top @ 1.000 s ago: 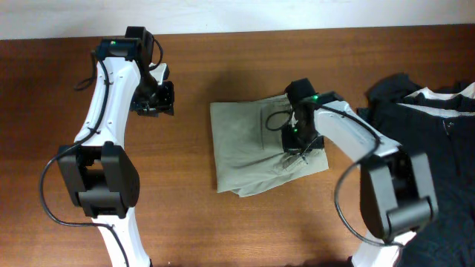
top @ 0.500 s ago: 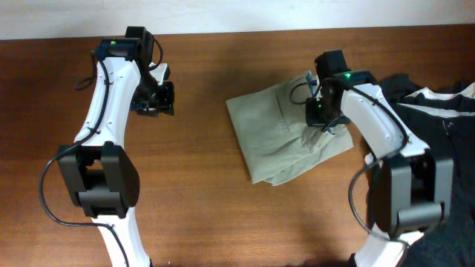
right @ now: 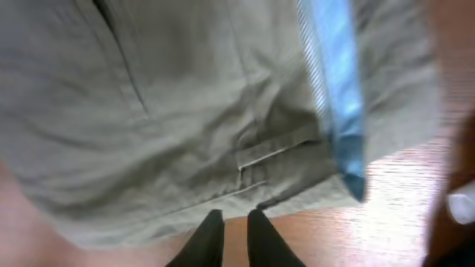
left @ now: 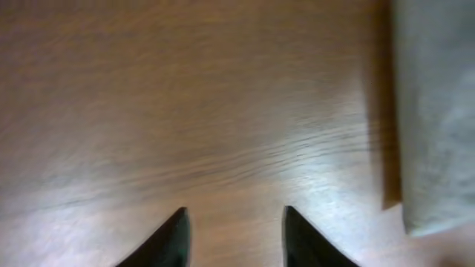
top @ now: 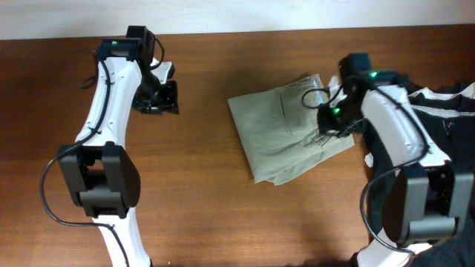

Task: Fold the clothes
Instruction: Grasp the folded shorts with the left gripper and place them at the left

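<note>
The khaki-green shorts (top: pixel 286 137) lie folded and slightly skewed on the brown table, right of centre. My right gripper (top: pixel 326 122) hovers at their right edge. In the right wrist view its fingers (right: pixel 235 219) stand almost together, with wood showing in the narrow gap. They sit just at the hem of the shorts (right: pixel 185 111) and hold nothing I can see. A pale blue inner strip (right: pixel 334 89) shows along one edge. My left gripper (top: pixel 157 100) is open and empty over bare wood at the far left (left: pixel 234 222). An edge of the shorts (left: pixel 438 111) shows at the right of its view.
A black garment with white collar trim (top: pixel 438 111) lies bunched at the table's right edge, just behind my right arm. Bare wooden table (top: pixel 208 215) lies in front of the shorts and between the two arms.
The shorts were dragged to the right and turned a little. My right gripper then moved on toward their right edge. The left arm has barely moved.
</note>
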`<state>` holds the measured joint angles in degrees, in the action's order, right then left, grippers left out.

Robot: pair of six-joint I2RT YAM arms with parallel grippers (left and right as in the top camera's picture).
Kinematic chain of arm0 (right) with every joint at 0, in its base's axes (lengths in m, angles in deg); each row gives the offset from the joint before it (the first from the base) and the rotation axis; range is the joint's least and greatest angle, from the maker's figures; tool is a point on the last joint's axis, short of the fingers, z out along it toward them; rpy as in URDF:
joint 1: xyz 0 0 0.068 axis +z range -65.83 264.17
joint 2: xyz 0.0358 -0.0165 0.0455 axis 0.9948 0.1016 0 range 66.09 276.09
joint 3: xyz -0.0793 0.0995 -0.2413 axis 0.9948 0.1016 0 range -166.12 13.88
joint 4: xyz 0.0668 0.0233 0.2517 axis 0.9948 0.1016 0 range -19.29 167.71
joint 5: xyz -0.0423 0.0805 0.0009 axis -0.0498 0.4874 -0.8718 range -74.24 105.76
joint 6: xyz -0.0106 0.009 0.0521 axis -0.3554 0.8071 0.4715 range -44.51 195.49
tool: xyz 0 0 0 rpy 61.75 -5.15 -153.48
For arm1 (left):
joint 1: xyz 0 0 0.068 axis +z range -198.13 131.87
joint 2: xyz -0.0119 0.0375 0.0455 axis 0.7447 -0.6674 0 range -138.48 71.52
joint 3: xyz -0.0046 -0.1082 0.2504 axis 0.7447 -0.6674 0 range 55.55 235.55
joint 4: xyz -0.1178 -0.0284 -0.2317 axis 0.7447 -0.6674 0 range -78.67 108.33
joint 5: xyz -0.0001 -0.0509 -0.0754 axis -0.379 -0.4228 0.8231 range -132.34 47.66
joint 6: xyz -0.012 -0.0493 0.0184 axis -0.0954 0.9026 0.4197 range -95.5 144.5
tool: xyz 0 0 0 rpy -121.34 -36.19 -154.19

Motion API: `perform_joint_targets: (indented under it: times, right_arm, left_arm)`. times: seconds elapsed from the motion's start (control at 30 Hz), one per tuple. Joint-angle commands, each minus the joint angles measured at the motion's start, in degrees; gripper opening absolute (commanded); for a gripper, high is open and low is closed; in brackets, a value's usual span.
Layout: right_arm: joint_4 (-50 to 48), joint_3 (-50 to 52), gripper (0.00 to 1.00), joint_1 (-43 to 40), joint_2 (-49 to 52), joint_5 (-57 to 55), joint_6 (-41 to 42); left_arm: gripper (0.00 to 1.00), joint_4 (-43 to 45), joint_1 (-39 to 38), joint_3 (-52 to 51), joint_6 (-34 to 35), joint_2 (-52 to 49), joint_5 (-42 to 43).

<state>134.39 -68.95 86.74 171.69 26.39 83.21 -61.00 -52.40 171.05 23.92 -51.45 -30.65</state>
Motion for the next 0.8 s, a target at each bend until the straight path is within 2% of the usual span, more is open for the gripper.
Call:
perform_joint_targets:
  times: [0.0, 0.07, 0.17, 0.3, 0.43, 0.47, 0.53, 0.63, 0.77]
  right_arm:
    - [-6.7, 10.6, 0.06, -1.2, 2.7, -4.7, 7.5]
    - [-13.2, 16.7, 0.04, -3.6, 3.9, -4.9, 10.0]
    - [-15.5, 18.9, 0.04, -4.8, 3.8, -4.7, 8.6]
    - [-11.2, 16.7, 0.04, -4.9, 3.0, -2.6, 6.0]
    - [-4.4, 12.5, 0.04, -4.9, -3.8, -0.8, 4.4]
    - [-4.3, 12.3, 0.04, -4.9, -5.3, 0.9, 3.4]
    - [-5.6, 12.3, 0.04, -4.9, -8.1, 4.7, 3.2]
    - [-9.5, 12.7, 0.04, -4.8, -7.4, 6.6, 3.2]
    - [-19.7, 15.7, 0.04, -4.8, -3.6, 10.4, 3.3]
  left_arm:
    - [0.25, 1.2, -2.7, -0.9, -5.8, 1.8, 6.9]
    - [0.24, 2.9, -4.8, -3.1, -6.9, 1.8, 7.0]
    - [0.32, 6.9, -7.2, -7.2, -6.8, 1.8, 8.3]
    - [0.36, 15.8, -10.1, -12.9, -6.8, 1.8, 15.1]
    - [0.52, 23.1, -12.2, -16.7, -6.8, 1.8, 16.4]
    - [0.52, 24.3, -12.3, -17.2, -6.6, 1.8, 16.4]
    - [0.51, 29.7, -12.5, -19.2, -6.2, 1.8, 17.7]
    - [0.38, 35.9, -13.3, -22.4, -6.2, 1.6, 17.7]
    - [0.33, 45.7, -15.1, -27.6, -6.1, 0.2, 17.5]
